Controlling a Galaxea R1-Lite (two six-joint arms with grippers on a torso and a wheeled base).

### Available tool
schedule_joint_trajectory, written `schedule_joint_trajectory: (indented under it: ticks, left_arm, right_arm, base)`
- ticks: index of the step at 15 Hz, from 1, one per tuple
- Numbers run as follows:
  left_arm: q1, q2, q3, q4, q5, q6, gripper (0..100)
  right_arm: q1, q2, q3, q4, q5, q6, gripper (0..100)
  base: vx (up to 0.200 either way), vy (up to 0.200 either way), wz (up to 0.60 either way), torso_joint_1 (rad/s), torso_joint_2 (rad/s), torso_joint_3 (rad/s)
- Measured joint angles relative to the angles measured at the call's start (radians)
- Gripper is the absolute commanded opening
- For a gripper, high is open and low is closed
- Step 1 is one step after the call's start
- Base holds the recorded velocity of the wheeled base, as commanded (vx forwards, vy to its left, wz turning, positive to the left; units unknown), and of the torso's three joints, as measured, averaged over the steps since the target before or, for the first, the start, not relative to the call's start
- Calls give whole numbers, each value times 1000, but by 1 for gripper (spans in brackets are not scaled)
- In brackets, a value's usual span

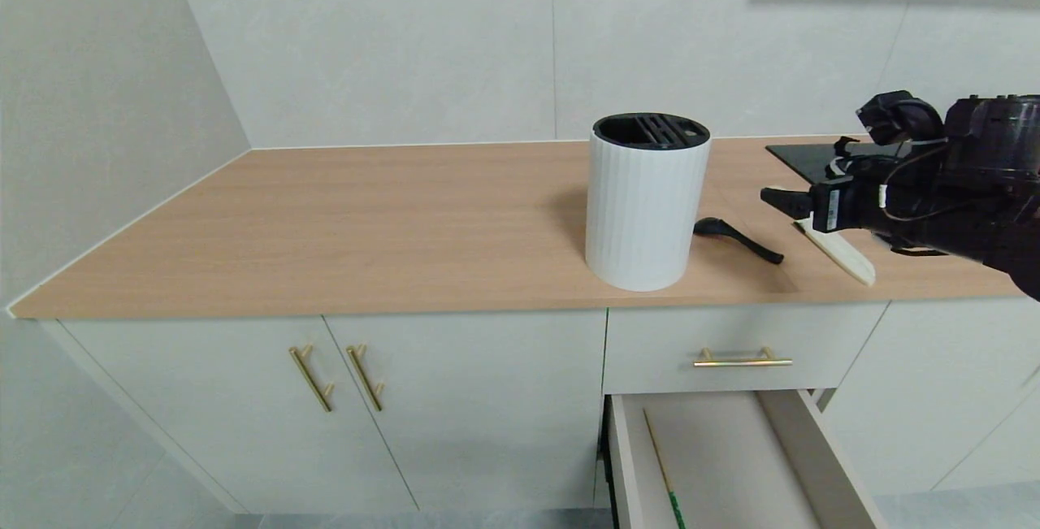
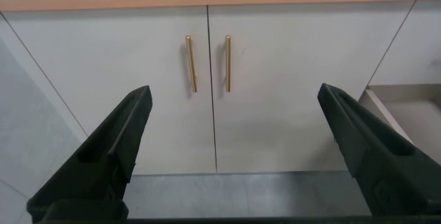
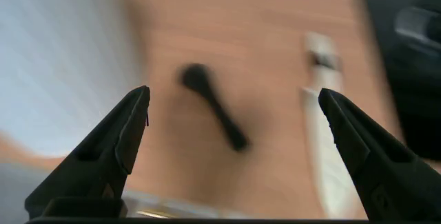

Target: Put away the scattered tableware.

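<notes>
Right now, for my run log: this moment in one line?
right hand open over black spoon, cream knife | left hand open, facing cabinet doors

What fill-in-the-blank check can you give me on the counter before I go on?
The black spoon lies between the white holder and the pale ____.
The holder stands ____ on the counter.
The right gripper, above the counter, has its jaws ____.
Below the counter, the lower ____ is pulled out.
Missing words: knife; upright; open; drawer.
</notes>
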Motion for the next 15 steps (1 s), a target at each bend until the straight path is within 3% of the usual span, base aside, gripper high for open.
schedule_joint_trajectory:
  ticks: [2, 3, 12, 15]
  left_arm:
    - [0, 0, 0, 0, 0, 0, 100]
    - [0, 0, 0, 0, 0, 0, 100]
    - [0, 0, 0, 0, 0, 0, 100]
    - [0, 0, 0, 0, 0, 0, 100]
  right_arm:
    - [-27, 47, -34, 2, 146, -10, 100]
    - [-35, 69, -44, 2, 161, -14, 100]
    - [-62, 263, -117, 4, 204, -41, 100]
    - [-64, 292, -144, 70, 202, -42, 100]
  base:
    - [0, 0, 0, 0, 0, 0]
    - [0, 0, 0, 0, 0, 0]
    - [0, 0, 0, 0, 0, 0]
    - [0, 0, 0, 0, 0, 0]
